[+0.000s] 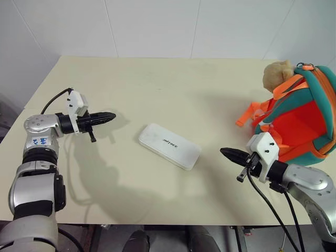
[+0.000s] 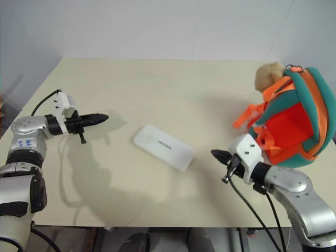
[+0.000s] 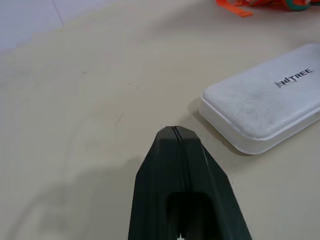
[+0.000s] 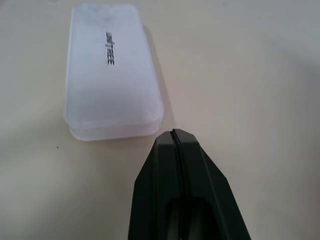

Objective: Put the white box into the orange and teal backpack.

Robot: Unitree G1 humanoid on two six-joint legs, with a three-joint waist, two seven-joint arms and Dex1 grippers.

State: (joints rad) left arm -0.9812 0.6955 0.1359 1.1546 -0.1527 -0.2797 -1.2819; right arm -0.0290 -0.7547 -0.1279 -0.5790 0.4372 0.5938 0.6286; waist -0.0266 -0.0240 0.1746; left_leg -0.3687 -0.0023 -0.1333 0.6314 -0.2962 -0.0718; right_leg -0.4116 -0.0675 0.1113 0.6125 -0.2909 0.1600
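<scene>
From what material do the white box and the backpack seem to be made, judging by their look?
The white box: probably moulded plastic, hard and smooth, slightly glossy; it has rounded corners, a seam around the edge and printed dark lettering.

The orange and teal backpack: soft fabric, seemingly padded, matte; thick rounded teal edges, woven orange straps. The tan plush toy on it looks fuzzy, like pile fabric.

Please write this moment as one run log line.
white box: flat on table, untouched | left gripper: shut, empty | right gripper: shut, empty

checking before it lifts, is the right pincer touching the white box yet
Apart. In the right wrist view, bare table shows between the shut tip of the right pincer and the near end of the white box.
</scene>
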